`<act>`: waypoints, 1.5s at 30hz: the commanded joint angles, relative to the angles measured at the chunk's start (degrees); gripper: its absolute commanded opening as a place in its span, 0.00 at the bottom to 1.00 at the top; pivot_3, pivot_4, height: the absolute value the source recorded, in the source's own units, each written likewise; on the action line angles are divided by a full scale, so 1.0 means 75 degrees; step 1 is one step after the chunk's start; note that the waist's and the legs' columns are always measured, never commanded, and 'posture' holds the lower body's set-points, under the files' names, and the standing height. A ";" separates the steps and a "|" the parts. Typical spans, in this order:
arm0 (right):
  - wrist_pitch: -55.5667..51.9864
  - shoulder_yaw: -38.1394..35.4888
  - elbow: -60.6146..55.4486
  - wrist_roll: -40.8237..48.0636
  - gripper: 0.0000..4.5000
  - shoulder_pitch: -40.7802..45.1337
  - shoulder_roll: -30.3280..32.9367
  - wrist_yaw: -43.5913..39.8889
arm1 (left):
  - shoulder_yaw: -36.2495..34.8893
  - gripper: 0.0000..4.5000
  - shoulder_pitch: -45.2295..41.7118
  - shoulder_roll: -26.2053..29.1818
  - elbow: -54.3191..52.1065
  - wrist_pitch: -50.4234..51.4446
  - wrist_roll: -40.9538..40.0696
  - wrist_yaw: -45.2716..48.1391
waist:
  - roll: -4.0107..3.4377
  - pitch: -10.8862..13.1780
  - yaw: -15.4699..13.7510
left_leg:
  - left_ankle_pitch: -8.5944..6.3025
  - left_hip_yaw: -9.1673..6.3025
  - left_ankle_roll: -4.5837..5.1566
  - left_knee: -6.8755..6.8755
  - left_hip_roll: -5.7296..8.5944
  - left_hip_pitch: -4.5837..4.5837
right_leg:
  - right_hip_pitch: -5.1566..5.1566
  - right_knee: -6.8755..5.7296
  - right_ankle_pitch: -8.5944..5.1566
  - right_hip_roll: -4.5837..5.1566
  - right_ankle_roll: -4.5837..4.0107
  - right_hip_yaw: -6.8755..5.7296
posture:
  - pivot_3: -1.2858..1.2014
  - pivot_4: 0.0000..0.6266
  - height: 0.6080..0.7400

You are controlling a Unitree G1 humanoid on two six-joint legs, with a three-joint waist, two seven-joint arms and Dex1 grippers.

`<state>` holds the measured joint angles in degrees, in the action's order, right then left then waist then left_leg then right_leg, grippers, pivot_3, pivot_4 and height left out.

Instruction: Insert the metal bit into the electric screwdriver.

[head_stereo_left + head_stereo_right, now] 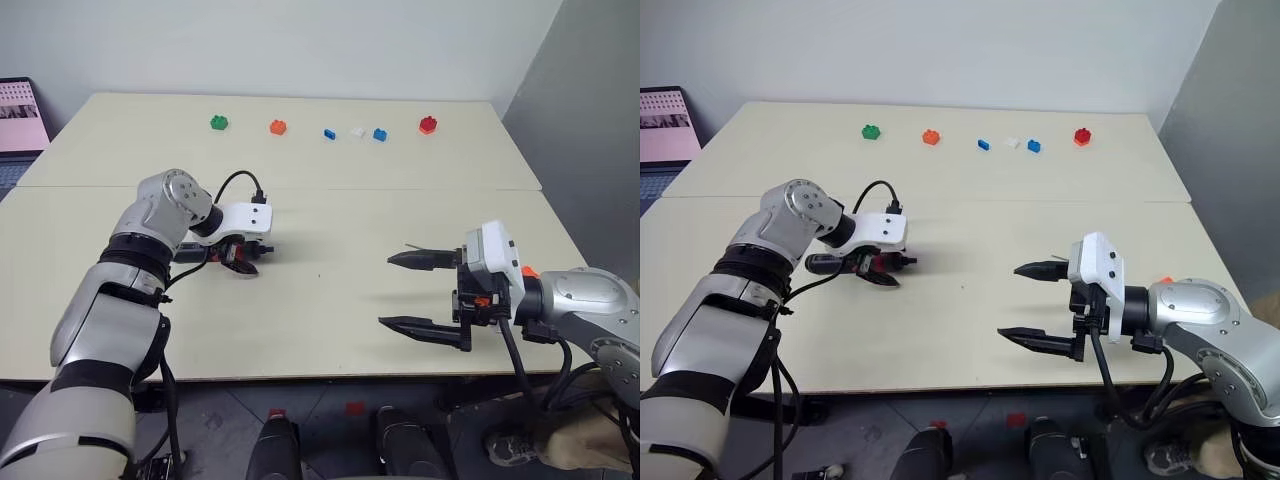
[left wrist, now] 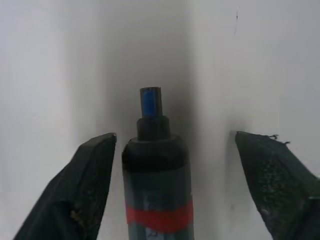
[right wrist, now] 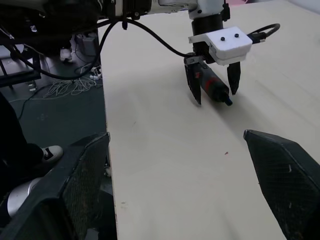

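Left hand (image 3: 215, 90) open astride one electric screwdriver (image 2: 157, 195), apparently ungripped; right hand (image 1: 405, 290) wide open, empty.

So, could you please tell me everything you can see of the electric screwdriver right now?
The electric screwdriver is a slim, pen-shaped tool with a black, matte-looking body, a red band around it and a narrower black collar ending in a small tip that looks bluish. It lies flat on the pale table, between the two black fingers of the left gripper, which straddles it from above with its jaws apart. One finger sits close beside the body; whether it touches cannot be told. No bit is seen in its tip.
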<state>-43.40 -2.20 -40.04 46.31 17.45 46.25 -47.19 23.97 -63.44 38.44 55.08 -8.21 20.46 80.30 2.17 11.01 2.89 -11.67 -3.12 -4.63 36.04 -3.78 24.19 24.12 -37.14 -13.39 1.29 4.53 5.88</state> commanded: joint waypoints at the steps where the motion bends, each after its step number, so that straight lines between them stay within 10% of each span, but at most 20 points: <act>1: -0.0039 -0.0170 -0.0256 0.0191 1.00 0.0140 0.0069 0.0101 | 0.0032 0.65 -0.0241 0.0036 0.0117 -0.0233 0.0144 -0.0109 | 0.0000 0.0000 -0.0001 | 0.0000 0.0000 0.0000 0.0000 0.0000 0.0000 | 0.0000 0.0000 0.0000 0.0000 0.0000 0.0000 | 0.52 0.24 1.00; 8: -0.0065 -0.0176 -0.0324 0.0195 1.00 0.0101 0.0084 0.0179 | 0.0027 0.35 -0.0207 0.0093 0.0250 -0.0327 0.0222 -0.0184 | 0.0000 0.0000 0.0003 | 0.0000 0.0000 0.0000 0.0000 0.0000 -0.0002 | 0.0000 -0.0002 0.0001 0.0000 0.0001 0.0001 | 0.52 0.24 1.00; 22: -0.0085 -0.0431 -0.0302 0.0317 1.00 0.0056 0.0442 0.0050 | -0.1685 0.35 0.0684 0.0328 -0.2870 0.1937 -0.2030 0.0580 | 0.0000 0.0000 -0.0023 | 0.0000 -0.0009 0.0000 0.0000 -0.0002 0.0007 | 0.0001 -0.0007 0.0016 0.0000 0.0029 -0.0007 | 0.52 0.24 1.00; 29: -0.0146 -0.0555 -0.0073 0.0451 1.00 0.0216 0.0669 -0.0045 | -0.3200 0.35 0.1645 -0.0760 -0.5891 0.4658 -0.3954 -0.1197 | 0.0000 0.0000 -0.0046 | 0.0001 -0.0017 0.0001 0.0008 0.0000 0.0001 | -0.0008 -0.0010 0.0018 -0.0001 0.0034 -0.0013 | 0.52 0.24 1.00; 45: -0.0099 -0.0468 0.0192 0.0135 1.00 0.0532 0.0858 -0.0134 | -0.3677 0.35 0.3195 -0.2655 -0.6958 0.4371 -0.4943 -0.3968 | -0.0001 -0.0001 -0.0065 | 0.0010 -0.0015 0.0014 0.0013 0.0003 -0.0025 | -0.0023 -0.0011 0.0034 -0.0004 0.0058 -0.0005 | 0.52 0.24 1.00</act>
<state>-44.80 -4.56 -37.76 47.78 20.79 51.80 -47.89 -2.20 -39.86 18.36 6.20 26.02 -15.14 51.54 2.17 11.00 2.40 -11.60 -3.24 -4.53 36.14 -3.75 23.97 23.91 -37.21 -13.13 1.26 4.96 5.85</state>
